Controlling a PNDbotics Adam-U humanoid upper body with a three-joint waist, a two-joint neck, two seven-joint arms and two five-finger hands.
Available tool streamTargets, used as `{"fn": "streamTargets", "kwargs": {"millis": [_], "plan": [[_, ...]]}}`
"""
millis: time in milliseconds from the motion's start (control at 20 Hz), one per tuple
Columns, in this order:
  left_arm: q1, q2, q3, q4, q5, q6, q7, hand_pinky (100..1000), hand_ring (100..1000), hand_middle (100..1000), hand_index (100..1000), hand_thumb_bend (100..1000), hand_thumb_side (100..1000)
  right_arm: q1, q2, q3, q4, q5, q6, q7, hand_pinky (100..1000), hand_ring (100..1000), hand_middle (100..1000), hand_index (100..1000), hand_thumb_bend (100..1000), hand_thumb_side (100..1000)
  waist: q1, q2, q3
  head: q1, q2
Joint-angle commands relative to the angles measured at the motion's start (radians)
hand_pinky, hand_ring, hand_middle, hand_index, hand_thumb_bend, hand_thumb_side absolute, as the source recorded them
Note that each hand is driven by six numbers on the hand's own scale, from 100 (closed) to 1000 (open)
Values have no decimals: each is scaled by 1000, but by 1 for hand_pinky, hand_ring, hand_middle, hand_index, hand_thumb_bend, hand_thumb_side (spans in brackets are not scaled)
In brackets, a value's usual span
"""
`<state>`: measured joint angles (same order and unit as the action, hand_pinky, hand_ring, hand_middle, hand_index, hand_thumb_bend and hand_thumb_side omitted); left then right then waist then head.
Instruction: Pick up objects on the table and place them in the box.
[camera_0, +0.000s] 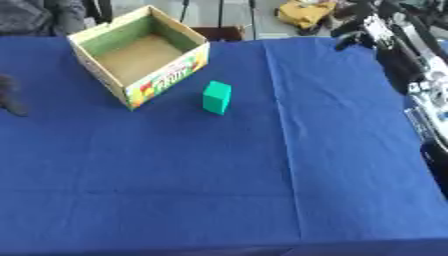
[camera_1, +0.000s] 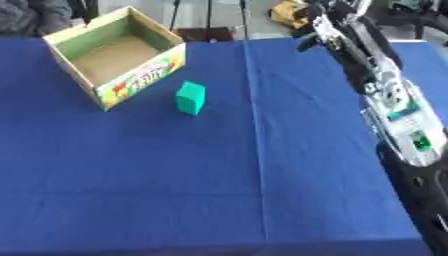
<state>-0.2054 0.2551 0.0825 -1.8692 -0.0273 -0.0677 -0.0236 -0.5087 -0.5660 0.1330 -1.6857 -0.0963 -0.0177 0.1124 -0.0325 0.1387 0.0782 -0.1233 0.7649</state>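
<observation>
The right hand is raised at the far right of the scene, above the far edge of the counter, and its dark fingers hang blurred. I cannot tell whether they are open or curled. Nothing shows in them. Behind the hand, the black and silver right arm runs down the right side of the view toward the near corner. At the left edge of the left eye view a dark shape, seemingly the left hand, shows over the blue cloth. How its fingers are set I cannot tell.

The small green rectangular block stands upright on the blue cloth-covered counter, well apart from both hands. It is just beside the near right corner of the open cardboard box with green inner walls and a printed fruit label, not touching it. The box sits askew at the far left of the counter, with a bare brown floor.
</observation>
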Motion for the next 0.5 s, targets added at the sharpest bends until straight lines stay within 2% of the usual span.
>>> {"fn": "streamTargets", "kwargs": {"millis": [50,250,500], "plan": [[-10,15,-6,-15,3,-2,-7,410,359,467,572,507,863,-73,-51,48,41,57,9,52,638,742,772,920,100,673,1,-18,5,-8,5],[-8,16,-11,-14,5,-2,-13,410,359,467,572,507,863,-176,-36,115,136,120,10,115,673,778,800,929,127,663,-1,-23,22,-16,5],[-8,18,-12,-13,5,-3,-15,410,359,467,572,507,863,-319,27,175,278,208,27,203,696,799,819,933,176,689,-3,-23,36,-25,5]]}}
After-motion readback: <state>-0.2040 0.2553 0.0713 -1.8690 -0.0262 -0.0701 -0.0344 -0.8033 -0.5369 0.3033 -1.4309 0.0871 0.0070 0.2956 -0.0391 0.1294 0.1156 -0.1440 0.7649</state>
